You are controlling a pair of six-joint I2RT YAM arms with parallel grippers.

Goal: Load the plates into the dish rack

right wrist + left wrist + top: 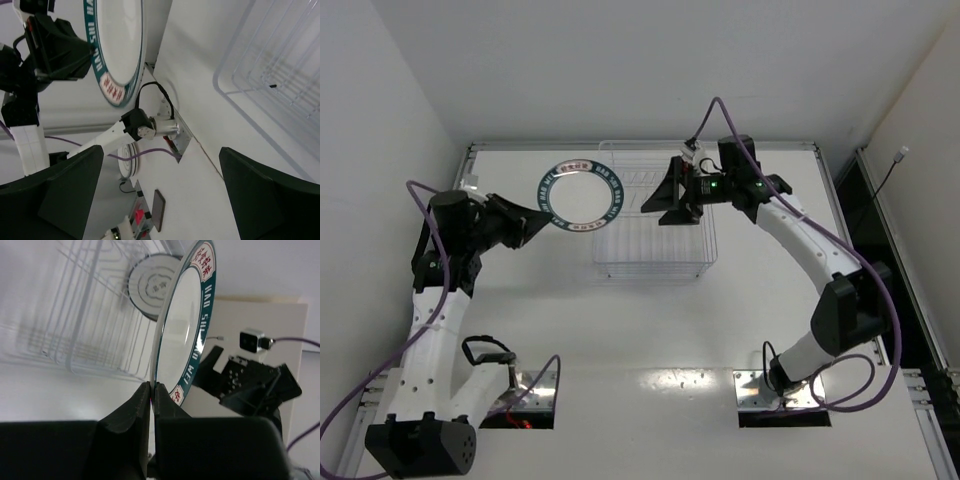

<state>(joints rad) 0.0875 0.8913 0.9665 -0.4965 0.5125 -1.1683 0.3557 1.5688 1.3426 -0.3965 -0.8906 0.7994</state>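
L gripper point(151, 388) pinches teal-rim plate point(183, 330), rim lettering readable.

Left fingers point(132, 410) pinch the upright teal-rimmed plate point(182, 325), dish rack point(85, 315) behind it.

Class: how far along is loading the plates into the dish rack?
Done: one plate seems to stand inside the dish rack, seen through its wires. In hand: the left hand grips the teal-rimmed plate on edge beside the rack; the right hand hangs open over it. Left: slotting this plate; a third is not clearly visible.
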